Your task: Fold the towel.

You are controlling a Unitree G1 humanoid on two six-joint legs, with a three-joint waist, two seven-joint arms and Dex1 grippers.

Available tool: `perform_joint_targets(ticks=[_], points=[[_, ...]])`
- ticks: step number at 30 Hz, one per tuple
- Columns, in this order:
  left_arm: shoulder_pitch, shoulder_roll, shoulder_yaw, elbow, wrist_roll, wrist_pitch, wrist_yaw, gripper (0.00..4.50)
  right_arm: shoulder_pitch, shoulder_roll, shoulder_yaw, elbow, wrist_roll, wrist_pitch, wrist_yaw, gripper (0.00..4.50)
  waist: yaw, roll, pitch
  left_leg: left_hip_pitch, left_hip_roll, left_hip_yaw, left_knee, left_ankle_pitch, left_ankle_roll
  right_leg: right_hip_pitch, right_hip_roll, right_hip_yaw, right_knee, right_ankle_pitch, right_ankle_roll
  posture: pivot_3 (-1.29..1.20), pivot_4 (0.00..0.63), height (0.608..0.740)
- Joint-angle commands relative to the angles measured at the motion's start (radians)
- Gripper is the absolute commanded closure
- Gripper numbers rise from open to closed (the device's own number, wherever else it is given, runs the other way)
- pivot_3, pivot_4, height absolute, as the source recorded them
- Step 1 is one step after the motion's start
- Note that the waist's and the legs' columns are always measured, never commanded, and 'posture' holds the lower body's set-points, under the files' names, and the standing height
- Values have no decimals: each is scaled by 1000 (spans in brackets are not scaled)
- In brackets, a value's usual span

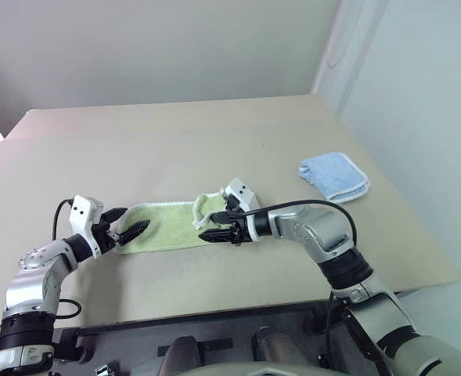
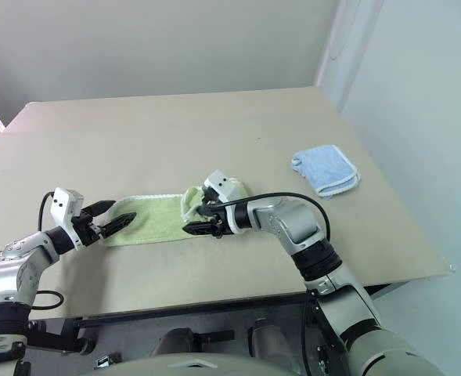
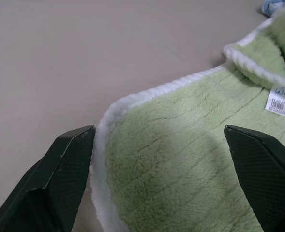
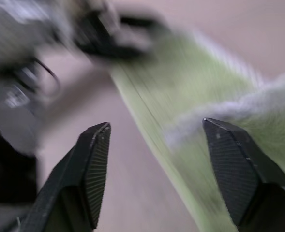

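Pale walls stand behind a wide beige desk [image 1: 214, 133] that carries two cloths. One is the towel [image 1: 171, 225], light green with a white trimmed edge, lying flat as a long strip on the near part of the desk between the two arms. Its end toward the right gripper [image 1: 214, 225] is turned up and over into a loose fold.

That right gripper hangs just above the folded end with its two black fingers [image 4: 91, 169] spread apart. Nothing is clamped between them, and from the head views I cannot tell whether the lower finger brushes the cloth. In its wrist view the green strip runs away from the fingers toward the other arm, with the white trim of the fold close by one finger.

At the opposite end of the strip, the left gripper [image 1: 128, 229] has its fingers wide apart. It is empty, and its tips sit over the corner of the towel. In the left wrist view the rounded white-edged corner lies just beside one finger [image 3: 67, 169], and the ribbed green pile fills the gap to the other.

A small white label [image 3: 282, 102] is sewn near the folded part; its print is too small to read.

Well beyond the right gripper, near the desk's far right edge, lies a small light blue towel [image 1: 333, 176] with white trim
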Motion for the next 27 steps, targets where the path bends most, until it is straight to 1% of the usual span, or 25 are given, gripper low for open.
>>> perform_joint_targets(ticks=[1, 3, 6, 10, 13, 17, 20, 27], points=[[-11, 5, 20, -20, -12, -9, 1, 0, -27, -33, -82, -12, 25, -32, 20, 1399, 1, 0, 0, 0, 0, 0, 1, 0, 0, 0, 0, 0, 0, 0, 0, 0, 0, 740], [-12, 6, 20, -15, -11, -10, 0, 0, -36, -66, -88, 23, 4, -38, 22, 1399, 1, 0, 0, 0, 0, 0, 1, 0, 0, 1, 0, 0, 0, -1, 2, 0, 0, 740], [-19, 8, 21, 0, -8, -15, -1, 0, -43, -101, -61, 80, -34, -34, 21, 1399, 0, 0, 0, 1, 0, 0, 1, 0, 0, 1, 0, 0, 0, 0, 1, 0, 0, 740], [-25, 4, 15, 5, -4, -19, 1, 0, -38, -78, 4, 136, -121, -113, -5, 1399, -3, 0, 0, 1, 0, 0, 0, 0, 0, 0, 1, 0, 0, 1, -2, 0, 0, 740], [-29, 2, 11, 2, -2, -18, 4, 0, -17, -71, 61, 104, -170, -180, 14, 1399, -2, 0, 0, 0, 1, 0, 0, 0, 0, -1, 1, 0, 0, 1, -2, 0, 0, 740], [-28, 5, 13, 6, -1, -19, 3, 0, 0, -64, 105, 81, -191, -192, 26, 1399, 2, 0, 0, 0, 1, 0, 1, 0, 0, 0, 1, 0, 0, 1, -1, 0, 0, 740], [-27, 8, 17, 11, 0, -21, 5, 0, 11, -57, 161, 102, -255, -239, 11, 1399, 1, 0, 0, 0, 1, 0, 1, 0, 0, 0, 1, 0, 0, 1, -1, 0, 0, 740], [-21, 9, 20, 9, -2, -22, 6, 0, 20, -17, 180, 124, -319, -308, -14, 1399, 0, 0, 0, 0, 1, 0, 1, 0, 0, 0, 1, 0, 1, 2, -1, 0, 0, 740]])
